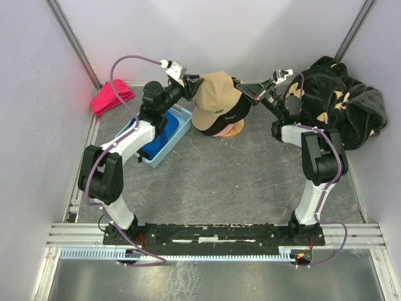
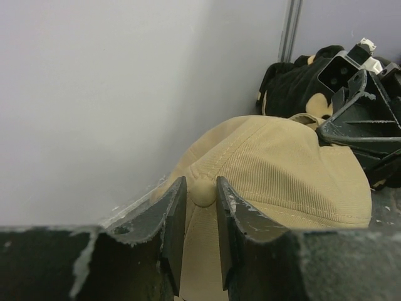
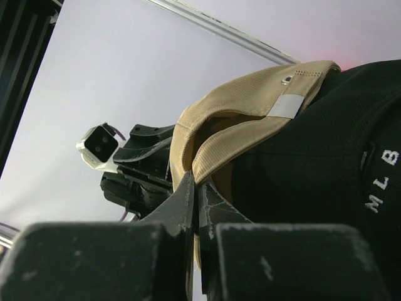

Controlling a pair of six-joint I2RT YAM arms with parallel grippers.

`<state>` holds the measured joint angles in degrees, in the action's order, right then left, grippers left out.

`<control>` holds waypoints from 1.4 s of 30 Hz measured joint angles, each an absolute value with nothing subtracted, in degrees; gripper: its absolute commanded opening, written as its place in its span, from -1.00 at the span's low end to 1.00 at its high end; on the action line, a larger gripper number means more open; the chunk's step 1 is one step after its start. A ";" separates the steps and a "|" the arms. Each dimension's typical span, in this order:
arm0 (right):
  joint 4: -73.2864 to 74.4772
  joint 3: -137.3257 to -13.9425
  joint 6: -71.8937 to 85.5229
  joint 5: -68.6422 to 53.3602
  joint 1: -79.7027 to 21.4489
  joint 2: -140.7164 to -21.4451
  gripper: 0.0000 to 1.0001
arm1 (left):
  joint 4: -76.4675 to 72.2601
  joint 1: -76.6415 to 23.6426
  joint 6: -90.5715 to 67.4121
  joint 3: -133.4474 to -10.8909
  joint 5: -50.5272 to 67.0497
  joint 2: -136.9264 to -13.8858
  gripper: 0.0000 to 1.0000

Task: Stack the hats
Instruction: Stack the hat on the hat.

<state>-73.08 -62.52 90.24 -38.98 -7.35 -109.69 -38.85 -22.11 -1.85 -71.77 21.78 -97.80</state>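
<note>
A tan cap sits on top of a black cap with white lettering, and a pink cap peeks out underneath, at the back middle of the table. My left gripper is partly open around the tan cap's top button. My right gripper is shut on the tan cap's rear edge, beside the black cap. Something bright blue, perhaps the blue cap, lies in a basket under my left arm.
A light-blue basket stands at the left of the stack. A red-pink cloth bundle lies at the back left. A big black plush fabric with beige flowers fills the back right corner. Walls close in on three sides.
</note>
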 measured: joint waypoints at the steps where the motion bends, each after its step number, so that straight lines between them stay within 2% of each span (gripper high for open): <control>1: -73.08 -62.52 90.24 -38.96 -7.33 -109.69 -0.92 | -38.72 -22.11 -1.85 -71.94 22.13 -97.84 -0.37; 10: -72.99 -62.54 90.17 -38.76 -7.22 -109.69 -0.89 | -37.23 -22.11 -1.85 -74.06 23.70 -97.89 -0.40; 19: -72.64 -62.54 89.69 -38.28 -6.09 -109.69 -0.90 | -35.66 -22.11 -1.85 -74.41 24.08 -97.89 -0.10; 35: -71.11 -62.67 87.29 -37.23 -3.62 -112.31 -0.87 | -35.62 -23.27 -1.80 -74.41 23.88 -97.91 0.07; 42: -71.24 -62.67 86.65 -37.23 -3.11 -113.23 -0.86 | -35.64 -23.62 -1.72 -74.41 22.48 -97.91 0.28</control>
